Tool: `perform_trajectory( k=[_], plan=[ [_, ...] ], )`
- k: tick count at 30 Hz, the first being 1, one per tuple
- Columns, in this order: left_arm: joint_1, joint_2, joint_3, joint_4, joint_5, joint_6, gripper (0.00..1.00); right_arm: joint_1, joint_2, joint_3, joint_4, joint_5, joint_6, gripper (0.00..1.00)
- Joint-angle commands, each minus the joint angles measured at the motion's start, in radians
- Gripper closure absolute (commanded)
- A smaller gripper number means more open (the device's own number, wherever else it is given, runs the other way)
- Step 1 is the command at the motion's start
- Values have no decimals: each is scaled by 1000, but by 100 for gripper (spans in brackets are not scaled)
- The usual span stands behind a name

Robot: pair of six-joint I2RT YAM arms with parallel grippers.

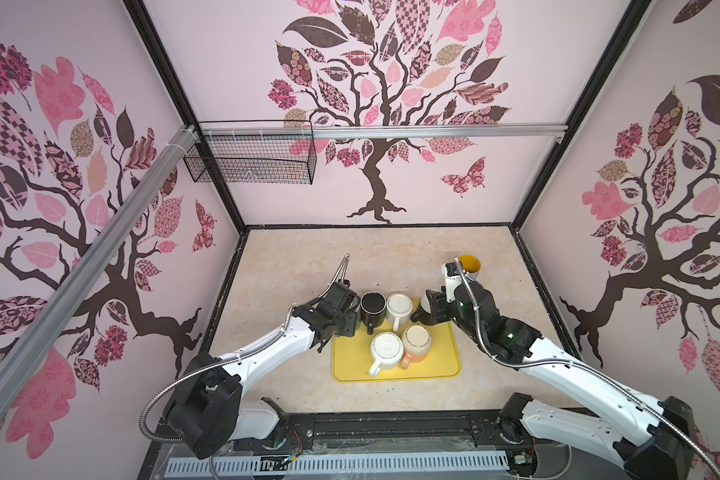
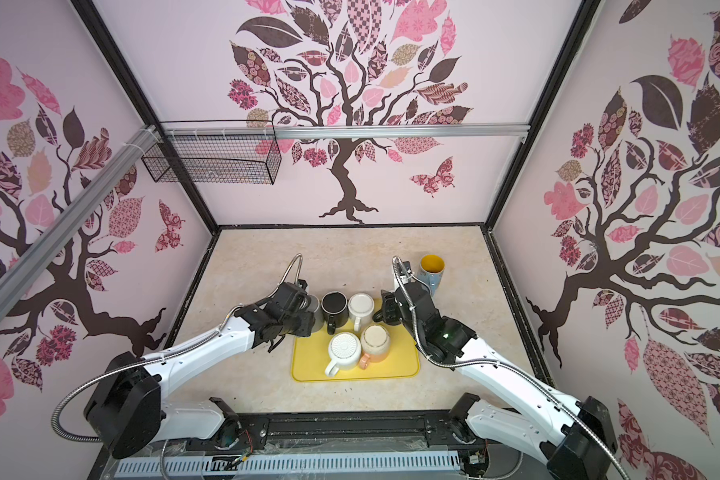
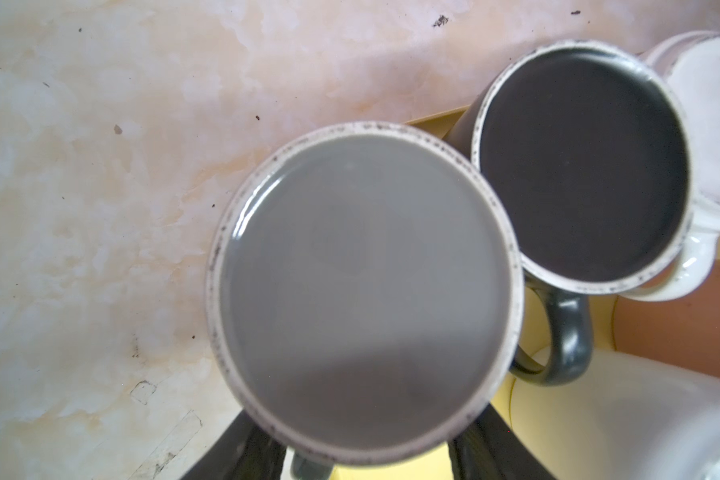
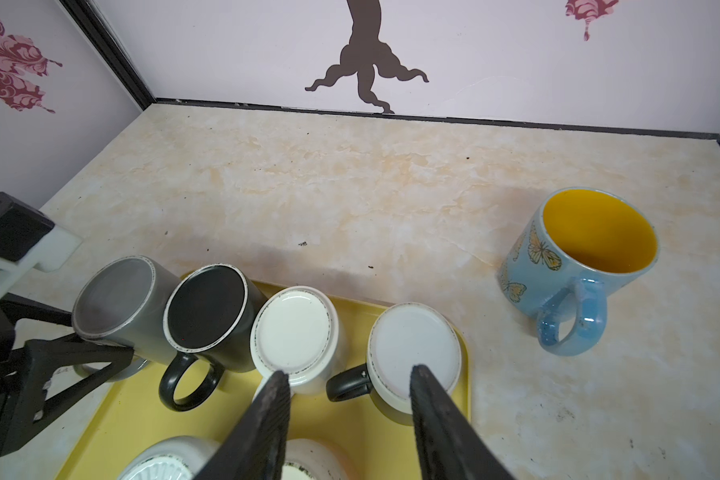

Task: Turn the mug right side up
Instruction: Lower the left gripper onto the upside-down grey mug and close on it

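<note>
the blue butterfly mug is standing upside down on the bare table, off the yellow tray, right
Not quite: the blue butterfly mug is right side up, its yellow inside open upward, as the right wrist view shows. It does stand on the bare table, off the yellow tray.

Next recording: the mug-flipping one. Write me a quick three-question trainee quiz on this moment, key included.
1. Count: how many mugs already stand right side up?
2. True or false: every mug on the yellow tray is upside down.
3. Fill in: the fingers of the left hand flank the ___ mug.

Key
1. One, the blue mug on the bare table.
2. True.
3. The grey mug.
</note>
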Motion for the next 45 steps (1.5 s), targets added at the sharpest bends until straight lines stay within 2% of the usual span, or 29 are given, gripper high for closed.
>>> perform_trajectory(
  k=[1, 7, 15, 27, 41, 45],
  plan=[
    [3, 16, 39, 31, 0, 6, 43, 0, -13, 1, 18, 1, 3, 50],
    [5, 37, 50, 18, -25, -2, 46, -1, -9, -8, 25, -11, 10, 52],
    [23, 62, 47, 37, -21, -14, 57, 0, -10, -10, 29, -17, 8, 52],
    [36, 90, 59, 43, -90, -16, 64, 0, 9, -16, 46, -37, 10, 53],
    [56, 120, 82, 75, -117, 0, 72, 0, 26, -12, 64, -104, 22, 54],
    [60, 133, 99, 74, -113, 6, 77, 0, 24, -12, 63, -111, 24, 54]
  ],
)
